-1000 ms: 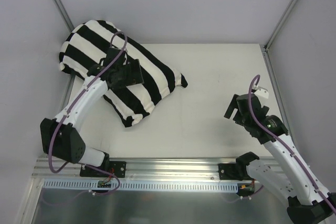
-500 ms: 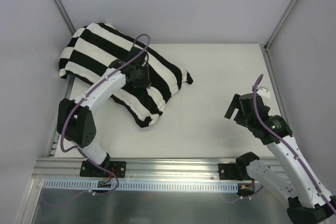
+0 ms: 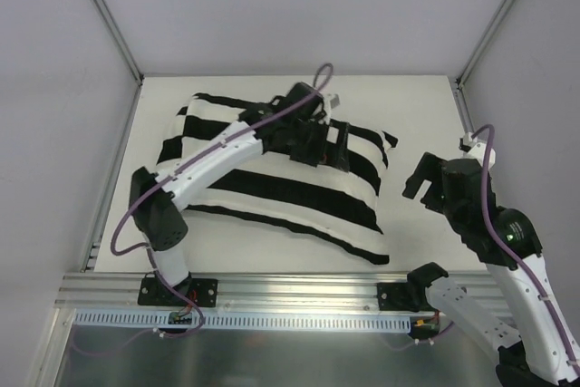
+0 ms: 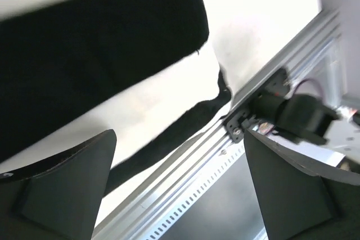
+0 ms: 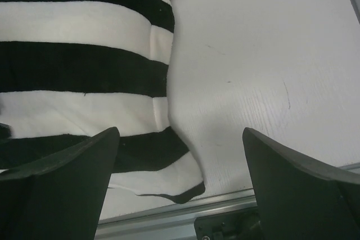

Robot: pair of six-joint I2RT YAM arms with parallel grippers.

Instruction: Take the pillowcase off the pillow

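On the white table, seen from above, the plump striped pillowcase lies flat across the middle. The left gripper is over its far right part, and the right gripper hangs just beside its right edge, apart from it. In the left wrist view the fingers stand spread wide with nothing between them, black and white cloth below and the metal rail beyond. In the right wrist view the jaws are likewise spread, empty, above the pillowcase's near corner and bare table.
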